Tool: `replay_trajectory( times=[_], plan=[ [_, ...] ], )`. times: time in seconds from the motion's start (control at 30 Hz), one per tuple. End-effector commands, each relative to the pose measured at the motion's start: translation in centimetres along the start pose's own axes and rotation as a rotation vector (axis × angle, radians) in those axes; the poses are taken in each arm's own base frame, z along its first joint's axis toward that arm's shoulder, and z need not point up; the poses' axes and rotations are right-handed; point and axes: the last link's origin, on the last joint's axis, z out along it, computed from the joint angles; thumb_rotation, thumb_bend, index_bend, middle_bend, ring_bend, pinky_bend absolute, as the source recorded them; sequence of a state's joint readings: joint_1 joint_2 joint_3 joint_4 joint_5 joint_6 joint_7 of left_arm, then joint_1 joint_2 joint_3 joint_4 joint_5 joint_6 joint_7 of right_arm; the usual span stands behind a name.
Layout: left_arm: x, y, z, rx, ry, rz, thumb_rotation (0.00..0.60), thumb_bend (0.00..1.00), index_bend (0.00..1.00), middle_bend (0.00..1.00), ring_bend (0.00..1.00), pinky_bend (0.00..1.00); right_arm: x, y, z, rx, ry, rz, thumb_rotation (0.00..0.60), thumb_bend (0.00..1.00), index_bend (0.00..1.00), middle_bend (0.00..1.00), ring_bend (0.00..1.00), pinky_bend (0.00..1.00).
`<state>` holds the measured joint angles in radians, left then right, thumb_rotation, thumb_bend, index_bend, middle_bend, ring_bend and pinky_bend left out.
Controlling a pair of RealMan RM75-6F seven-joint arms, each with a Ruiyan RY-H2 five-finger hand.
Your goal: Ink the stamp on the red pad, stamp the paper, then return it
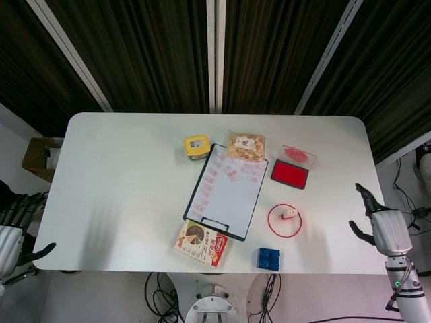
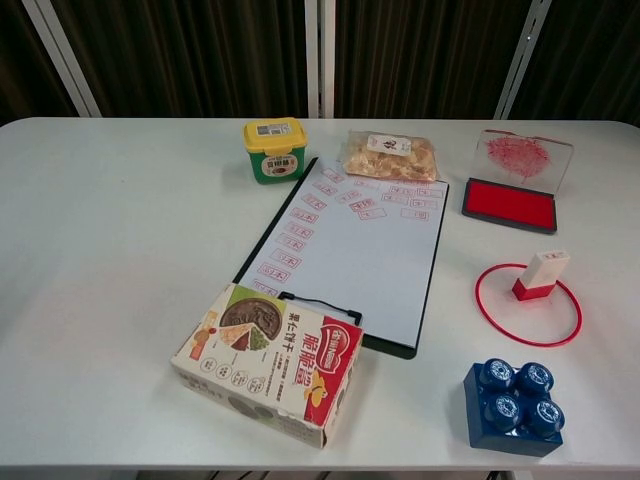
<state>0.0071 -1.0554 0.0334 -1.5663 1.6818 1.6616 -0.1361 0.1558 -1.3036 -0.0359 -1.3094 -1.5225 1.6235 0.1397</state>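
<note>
The white stamp with a red base [image 2: 540,275] stands upright inside the red ring [image 2: 500,318], also seen small from above as the stamp [image 1: 289,215] in the ring [image 1: 273,224]. The red ink pad [image 2: 508,203] lies open beyond it, its stained lid up; from above the pad [image 1: 289,174] sits right of the clipboard. The paper on the clipboard [image 2: 350,250] carries several red stamp marks along its left and top edges. My right hand [image 1: 384,225] is above the table's right edge, fingers spread, holding nothing. My left hand [image 1: 10,239] hangs off the left edge, empty.
A yellow-lidded green tub [image 2: 274,150] and a bag of snacks [image 2: 390,155] stand behind the clipboard. A printed food box [image 2: 270,360] lies at the clipboard's near corner. A blue block [image 2: 512,406] sits near the front edge, just below the ring.
</note>
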Motion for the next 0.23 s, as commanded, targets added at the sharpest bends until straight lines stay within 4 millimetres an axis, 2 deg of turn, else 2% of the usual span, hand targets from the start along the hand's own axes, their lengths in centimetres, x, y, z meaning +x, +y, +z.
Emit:
replay_trajectory(
  times=[0.03,0.23],
  plan=[
    [-0.02,-0.09,0.01,0.004,-0.001,0.002,0.600,0.00,0.10,0.09,0.07,0.16,1.70,3.38,-2.44,-0.244,-0.062,-0.028,0.600,0.05,0.00,0.00,0.00,0.00],
    [-0.10,-0.18,-0.01,0.008,0.000,0.005,0.600,0.00,0.10,0.09,0.07,0.16,2.02,3.63,-2.16,-0.295,-0.088,0.007,0.600,0.00,0.00,0.00,0.00,0.00]
  ],
)
